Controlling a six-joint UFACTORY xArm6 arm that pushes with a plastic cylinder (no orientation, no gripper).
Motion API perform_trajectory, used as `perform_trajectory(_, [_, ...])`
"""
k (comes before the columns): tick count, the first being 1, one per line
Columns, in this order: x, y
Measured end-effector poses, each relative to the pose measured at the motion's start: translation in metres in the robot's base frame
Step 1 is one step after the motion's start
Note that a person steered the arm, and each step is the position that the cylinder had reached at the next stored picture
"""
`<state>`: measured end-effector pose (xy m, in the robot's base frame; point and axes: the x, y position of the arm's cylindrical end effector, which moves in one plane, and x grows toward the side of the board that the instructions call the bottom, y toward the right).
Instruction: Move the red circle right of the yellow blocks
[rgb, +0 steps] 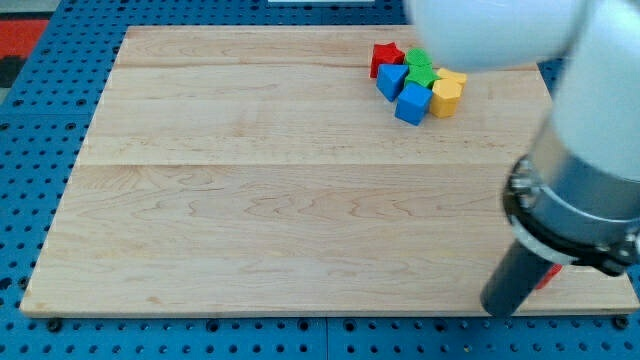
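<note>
Board: pale wooden table top (250, 200) lying on a blue pegboard (40, 150) that shows along every edge I can see.
Arm: the white and grey body of my arm (590, 150) fills the view's right side and top-right corner, large and blurred.
Rod: a dark rod (520, 275) slants down from the arm toward the board's bottom-right corner.
Tip: my tip (497, 308) sits close to the board's bottom edge, well apart from the cluster of blocks up top.
Jaws: none on this rig — only the bare rod, so nothing is held.
Red circle: a small sliver of red (548, 274) peeks out just beside the rod on its right, near the bottom-right corner; I cannot make out its shape, as the rod covers most of it.
Cluster: near the view's top, right of centre, blocks packed together and touching.
Red star (386, 57): at the cluster's left.
Green blocks (420, 66): in the middle, shape unclear.
Blue blocks: one (391, 80) under the red star, one cube (411, 103) lowest of the group.
Yellow blocks (447, 93): at the cluster's right — far above the red sliver.
</note>
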<state>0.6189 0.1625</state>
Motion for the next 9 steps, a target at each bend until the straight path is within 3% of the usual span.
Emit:
perform_trajectory(1, [-0.008, 0.048])
perform_trajectory(6, [-0.201, 0.048])
perform_trajectory(8, [-0.223, 0.060])
perform_trajectory(9, [-0.259, 0.042])
